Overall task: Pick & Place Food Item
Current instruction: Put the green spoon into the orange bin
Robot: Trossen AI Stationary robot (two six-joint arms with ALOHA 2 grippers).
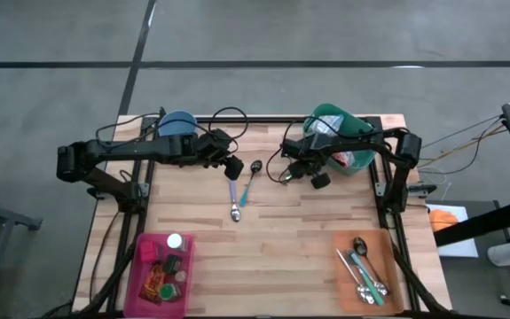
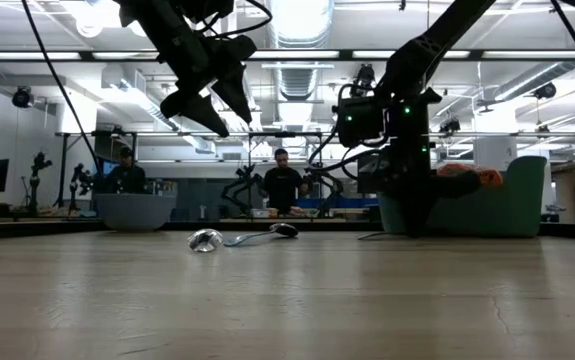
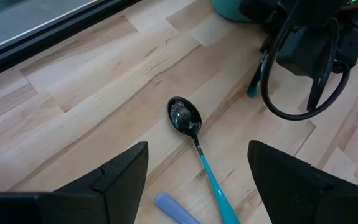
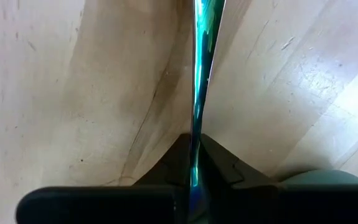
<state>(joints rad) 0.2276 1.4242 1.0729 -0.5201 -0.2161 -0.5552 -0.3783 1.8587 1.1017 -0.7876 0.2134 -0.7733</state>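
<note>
My right gripper [image 1: 295, 171] points steeply down at the table in front of the green bowl [image 1: 339, 133] and is shut on a thin, shiny teal-green utensil [image 4: 200, 74]. My left gripper [image 1: 233, 167] hangs open above two spoons and touches nothing. One spoon has a black bowl and a teal handle [image 3: 194, 134]; the other has a purple handle [image 1: 234, 199]. Both lie flat on the wood. The green bowl holds red and white things [image 1: 354, 159]; I cannot tell which one is the food item. My right gripper pinches the thin teal-green utensil [image 4: 197, 146] between its two fingers, coming from above and pointing steeply down. The utensil shows edge-on and runs straight out past the fingertips over the wood. I cannot tell which end it holds, or whether the utensil is off the table.
A blue bowl [image 1: 177, 122] stands at the far left. A pink bin [image 1: 159, 270] of small packets sits near left, and an orange tray [image 1: 365, 270] of cutlery near right. Cables [image 1: 228, 115] loop along the far edge. Bare wood lies in the middle front. People sit beyond the table.
</note>
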